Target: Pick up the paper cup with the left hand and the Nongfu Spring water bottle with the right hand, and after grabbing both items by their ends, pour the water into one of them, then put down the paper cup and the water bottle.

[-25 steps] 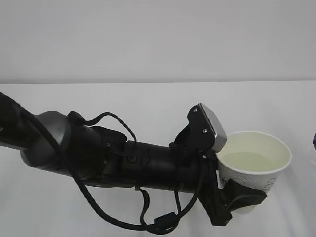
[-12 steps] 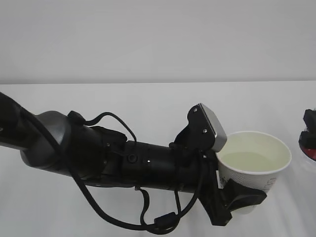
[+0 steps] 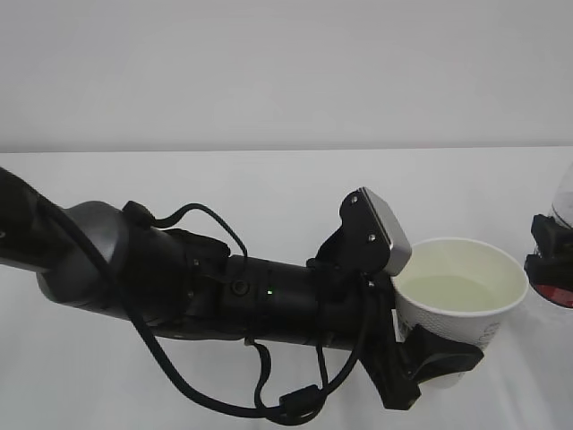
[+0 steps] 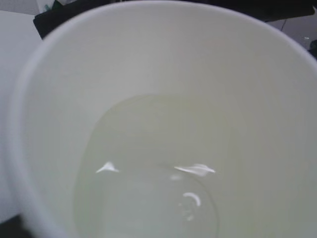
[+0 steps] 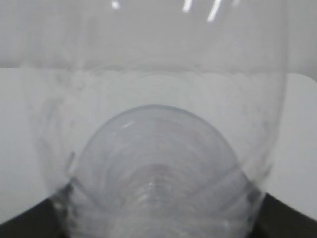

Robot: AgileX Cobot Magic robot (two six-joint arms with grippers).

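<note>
Holding the paper cup (image 3: 461, 291) upright so its water (image 4: 148, 198) stays in, my left gripper (image 3: 430, 358) is clamped low on it. My right gripper (image 3: 548, 260), at the bench's (image 3: 269, 179) right edge, grips the Nongfu Spring water bottle (image 5: 158, 148).

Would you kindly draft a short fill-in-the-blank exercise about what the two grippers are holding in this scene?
1. The left gripper holds a white paper ____ by its lower part.
2. Inside the paper cup there is clear ____, as the left wrist view shows.
3. In the exterior view, the water bottle shows at the ____ edge of the picture.
4. The right wrist view looks at the clear ____ from close up.

Missing words: cup; water; right; bottle
</note>
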